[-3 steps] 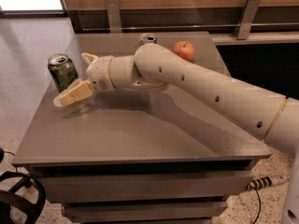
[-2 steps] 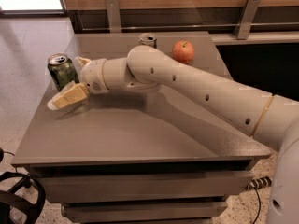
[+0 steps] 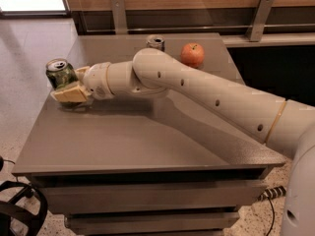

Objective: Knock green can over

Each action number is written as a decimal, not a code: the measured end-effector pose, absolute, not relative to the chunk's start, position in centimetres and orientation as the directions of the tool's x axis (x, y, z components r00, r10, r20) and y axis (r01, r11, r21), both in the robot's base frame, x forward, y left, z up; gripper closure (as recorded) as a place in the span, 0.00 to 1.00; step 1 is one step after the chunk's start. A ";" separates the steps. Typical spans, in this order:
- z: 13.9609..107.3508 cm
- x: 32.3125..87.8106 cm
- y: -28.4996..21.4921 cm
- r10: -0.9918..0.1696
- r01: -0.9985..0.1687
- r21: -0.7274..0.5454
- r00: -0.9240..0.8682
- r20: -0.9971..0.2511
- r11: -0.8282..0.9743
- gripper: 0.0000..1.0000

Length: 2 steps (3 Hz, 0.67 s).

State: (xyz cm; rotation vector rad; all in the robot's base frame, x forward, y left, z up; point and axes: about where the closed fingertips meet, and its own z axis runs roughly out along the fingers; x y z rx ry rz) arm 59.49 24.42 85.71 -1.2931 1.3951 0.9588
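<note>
Contact step: olive-green drink can [image 3: 60, 74] stands upright near the grey table's [image 3: 147, 141] left edge. Cream pincer [image 3: 69, 86] is spread, lower finger across the can's base. Next, I'd say: push left, higher up, to tip it.

Lower half of green can [image 3: 60, 72] hidden behind gripper [image 3: 70, 88], which sits over table [image 3: 147, 146] at its left side, towards the back; can't tell if can's base is flat on the top or if the two touch. Can's markings too blurry to read. Arm [image 3: 206, 92] covers bottom of 2nd can [image 3: 155, 42] at rear, label & colour unclear. Arm's upper part cut off at right edge. Black object [image 3: 19, 213] bottom-left cut by frame, unidentifiable
</note>
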 end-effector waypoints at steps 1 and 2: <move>85.7 59.4 24.6 -0.227 -0.991 -0.063 0.034 -0.973 0.122 0.72; 85.7 59.2 24.8 -0.226 -0.991 -0.063 0.035 -0.973 0.118 0.96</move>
